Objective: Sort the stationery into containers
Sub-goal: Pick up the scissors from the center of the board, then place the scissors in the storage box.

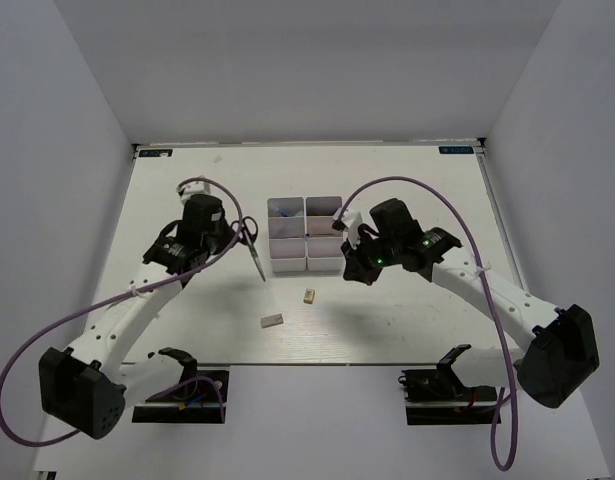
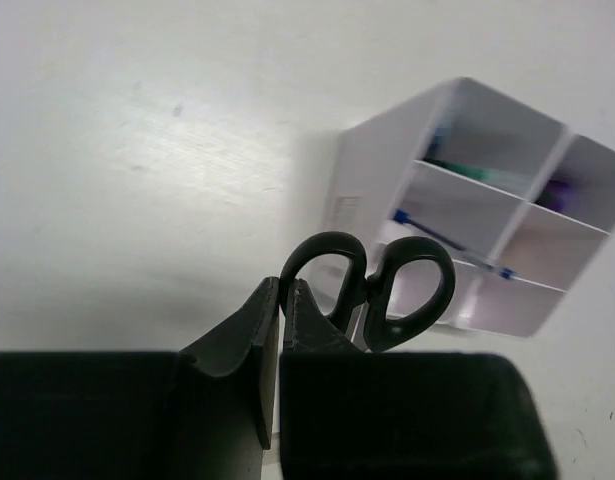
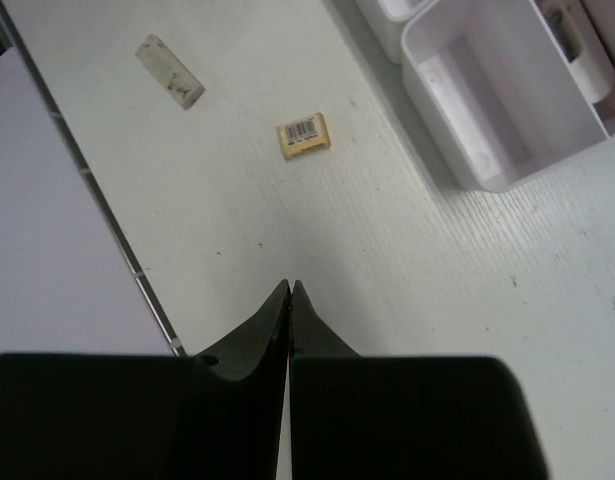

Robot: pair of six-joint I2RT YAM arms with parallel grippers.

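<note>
Looks like the sort is well past halfway. In the left wrist view the cluster of small white square open-top bins [image 2: 372,170] already has stuff in it: a green-tipped highlighter [image 2: 457,170] in one compartment, something purple [image 2: 557,190] in the one next to it, and a thin blue pen [image 2: 447,240] leaning across another. The right wrist view also catches a whitish piece [image 3: 584,60] lying in a bin, but it's cropped, so no telling what it is.

The black-handled scissors [image 2: 367,300] are mid-trip. The left gripper [image 2: 280,305] is pinched nearly closed on them at the handle end, just left of the bins, with the blades angling down toward the near edge in the top view.

Left out on the white table [image 1: 407,310] are a tiny beige eraser [image 3: 303,135] and a flat grey-white block [image 3: 170,70], both in front of the bins. The right gripper [image 3: 289,292] hangs over that area with its jaws fully together and nothing in them.

Writing: the eraser has a barcode sticker, with digits too small to read. A bin wall has a faint printed label, also unreadable.
</note>
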